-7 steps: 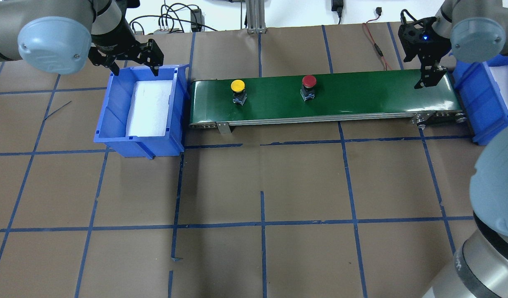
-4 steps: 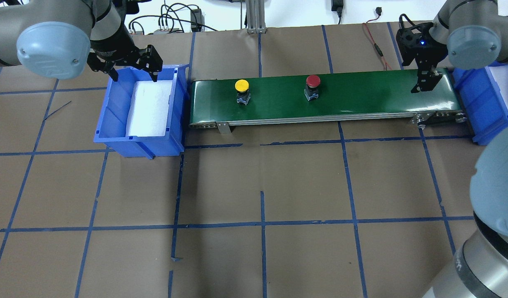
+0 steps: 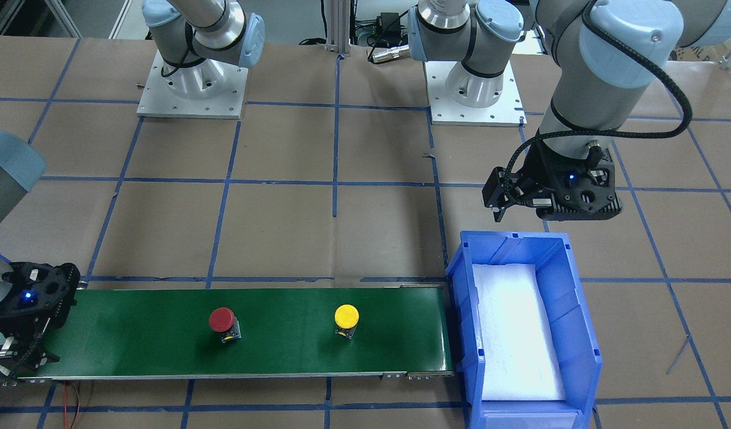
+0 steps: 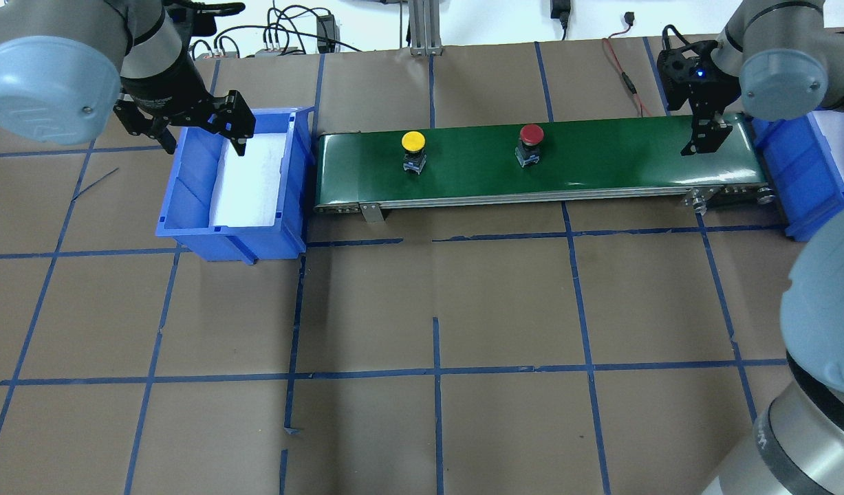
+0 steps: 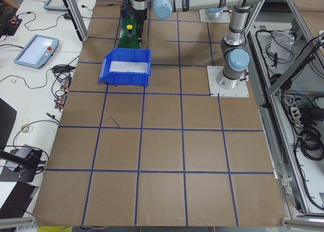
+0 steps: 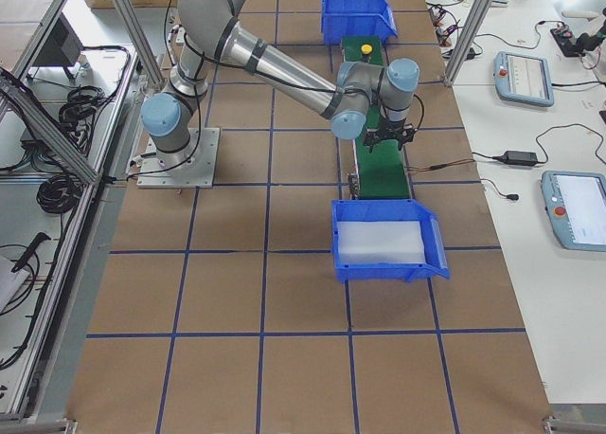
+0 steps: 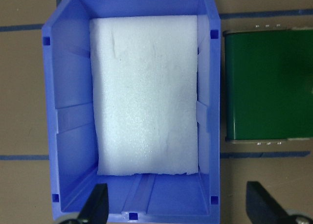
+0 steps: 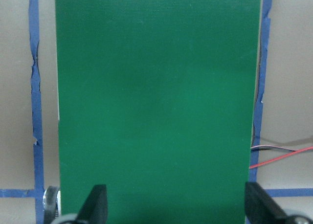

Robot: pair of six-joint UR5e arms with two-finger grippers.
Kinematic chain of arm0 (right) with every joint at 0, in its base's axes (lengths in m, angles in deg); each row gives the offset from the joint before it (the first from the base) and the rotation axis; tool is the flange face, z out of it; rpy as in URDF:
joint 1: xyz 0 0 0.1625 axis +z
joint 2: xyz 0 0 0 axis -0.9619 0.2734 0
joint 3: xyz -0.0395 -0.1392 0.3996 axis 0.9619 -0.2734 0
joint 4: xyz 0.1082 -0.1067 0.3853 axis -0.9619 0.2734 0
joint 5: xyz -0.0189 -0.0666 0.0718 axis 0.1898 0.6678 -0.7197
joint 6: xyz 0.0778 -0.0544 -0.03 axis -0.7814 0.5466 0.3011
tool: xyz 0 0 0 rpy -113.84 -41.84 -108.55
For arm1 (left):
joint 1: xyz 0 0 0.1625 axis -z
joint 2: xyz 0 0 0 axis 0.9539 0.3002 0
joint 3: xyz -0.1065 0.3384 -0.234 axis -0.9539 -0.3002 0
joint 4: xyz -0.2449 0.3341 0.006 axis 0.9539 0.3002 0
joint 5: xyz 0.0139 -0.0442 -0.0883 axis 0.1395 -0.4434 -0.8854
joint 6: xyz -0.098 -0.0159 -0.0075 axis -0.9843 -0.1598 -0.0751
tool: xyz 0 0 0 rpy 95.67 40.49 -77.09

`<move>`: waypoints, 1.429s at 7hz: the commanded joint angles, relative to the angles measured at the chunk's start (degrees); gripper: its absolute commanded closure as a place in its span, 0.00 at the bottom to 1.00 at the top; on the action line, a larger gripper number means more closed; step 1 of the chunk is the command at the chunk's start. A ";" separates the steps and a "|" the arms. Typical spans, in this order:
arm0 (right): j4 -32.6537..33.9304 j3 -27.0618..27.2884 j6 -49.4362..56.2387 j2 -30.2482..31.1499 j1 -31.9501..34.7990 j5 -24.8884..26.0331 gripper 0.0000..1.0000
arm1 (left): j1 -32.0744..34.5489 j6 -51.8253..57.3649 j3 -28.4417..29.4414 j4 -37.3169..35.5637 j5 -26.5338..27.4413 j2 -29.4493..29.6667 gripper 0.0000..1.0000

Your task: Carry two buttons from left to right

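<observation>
Left end effector [image 4: 204, 141]: fingers apart, empty, positioned over the far edge of the foam-lined blue bin [image 4: 296, 185]. Right end effector [image 8: 177, 208]: fingers apart, empty, above one end of the green conveyor belt [image 4: 600, 161]. Both buttons stand upright on the belt between the two end effectors — yellow button [image 4: 413, 143] nearer the left, red button [image 4: 531, 135] midway, well apart from the right.

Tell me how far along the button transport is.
Done: left bin holds only foam; yellow button and red button stand on the conveyor belt. In hand: nothing; left end effector and right end effector are open, the right over the belt's right end. Left: both buttons into the right bin.
</observation>
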 commanded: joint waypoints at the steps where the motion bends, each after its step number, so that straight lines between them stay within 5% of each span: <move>1: 0.05 0.20 -0.06 0.00 0.06 0.21 0.01 | 0.48 0.06 -0.28 3.34 1.14 -3.83 0.00; 7: 0.75 0.37 -0.06 -0.18 0.06 0.38 0.01 | -0.39 11.66 -0.72 2.49 0.52 -4.56 0.00; 9: 0.75 0.55 -0.06 -0.18 -0.03 1.69 0.01 | -0.22 11.66 6.61 11.11 2.09 -1.33 0.00; 10: 0.75 0.55 0.03 -0.35 -0.03 1.88 0.01 | -0.13 11.75 15.97 17.27 3.76 3.74 0.00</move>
